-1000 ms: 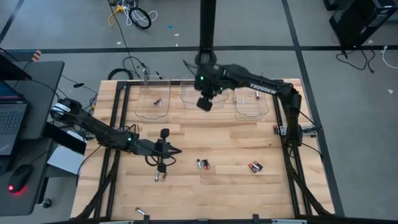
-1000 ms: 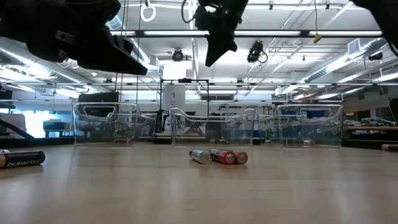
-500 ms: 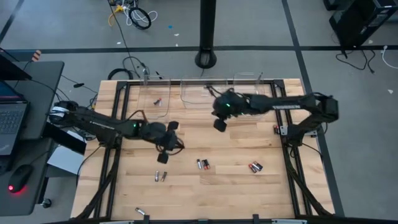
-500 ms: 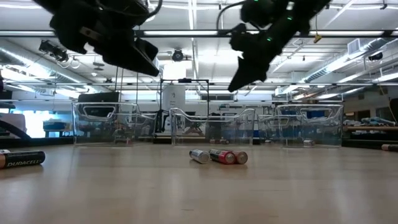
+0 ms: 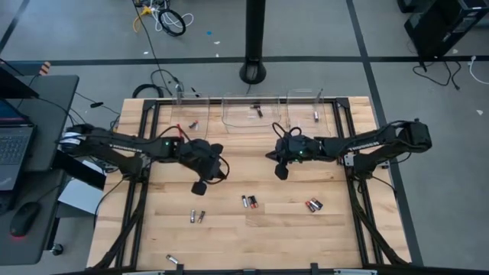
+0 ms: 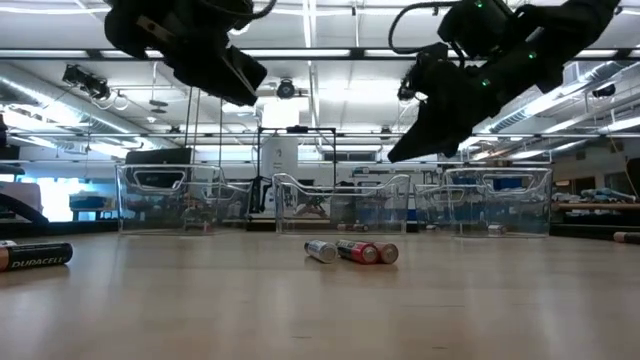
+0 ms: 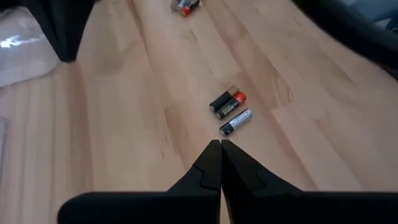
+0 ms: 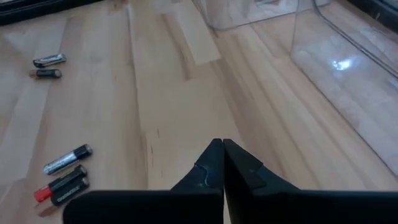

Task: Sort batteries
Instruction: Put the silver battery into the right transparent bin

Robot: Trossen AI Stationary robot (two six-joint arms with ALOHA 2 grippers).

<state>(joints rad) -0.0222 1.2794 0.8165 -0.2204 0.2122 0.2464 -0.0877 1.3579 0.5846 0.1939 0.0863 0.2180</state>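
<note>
Batteries lie in loose groups on the wooden table: three at the middle, three to their right, two toward the near left, and a single one by the near edge. Batteries also lie inside the clear bins at the far edge. My left gripper hangs shut above the table, left of the middle group, and holds nothing. My right gripper hangs shut above the table's middle, on the far side of that group, also without a load.
Three clear plastic bins stand in a row along the far edge. A black Duracell battery lies close to the low camera on the left. Bare wood lies between the two grippers and the battery groups. Dark frame rails run along the table's sides.
My right gripper has swung from above the middle bin toward the near edge and down, ending over the table's middle. My left gripper has risen and drawn back a little from the near-left battery pair toward the far edge. No battery has moved.
</note>
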